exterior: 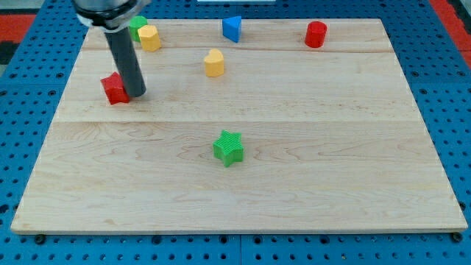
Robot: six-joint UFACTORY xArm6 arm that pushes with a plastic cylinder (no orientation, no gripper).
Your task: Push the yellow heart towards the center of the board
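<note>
The yellow heart (214, 63) sits on the wooden board (309, 169), above and a little left of the board's middle. My tip (137, 96) rests on the board well to the heart's left and slightly lower. It touches the right side of a red star block (112, 89), which the rod partly hides. The heart stands free, with nothing touching it.
A yellow hexagon block (150, 37) and a green round block (137, 26) stand together at the top left, behind the rod. A blue triangle (232, 29) is at the top middle and a red cylinder (316, 34) at the top right. A green star (229, 147) is near the board's middle.
</note>
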